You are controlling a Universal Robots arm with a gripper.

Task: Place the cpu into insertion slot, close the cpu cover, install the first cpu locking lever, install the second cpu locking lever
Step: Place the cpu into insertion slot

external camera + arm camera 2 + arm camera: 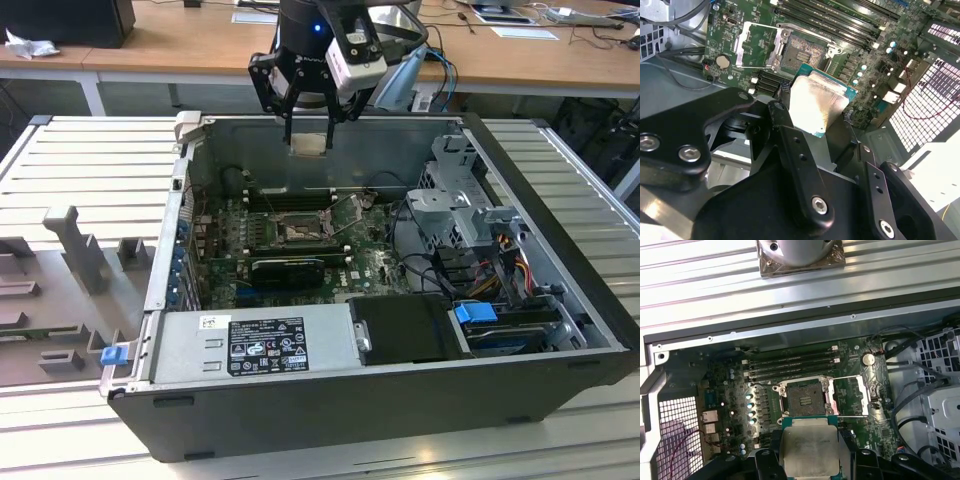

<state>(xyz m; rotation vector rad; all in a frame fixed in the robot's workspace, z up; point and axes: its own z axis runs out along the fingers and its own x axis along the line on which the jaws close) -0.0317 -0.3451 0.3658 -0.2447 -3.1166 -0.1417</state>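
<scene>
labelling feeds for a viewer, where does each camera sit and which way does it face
Exterior view: off the arm, looking down into the open case; shows the gripper holding the cpu.
First wrist view: on the arm, facing the board; the gripper frames the cpu.
Second wrist view: behind the fingers, facing the board.
Both wrist views share the cpu, slot and open cover.

Cpu chip: small flat square with a pale silvery face and a green edge. It is held in the air at the upper middle of the exterior view, above the open case and well apart from the board. Socket: square, with a dark centre and a silvery rim; uncovered, on the green board near the exterior view's centre. Cover: silvery frame with a square cut-out, swung open just beside the socket.
</scene>
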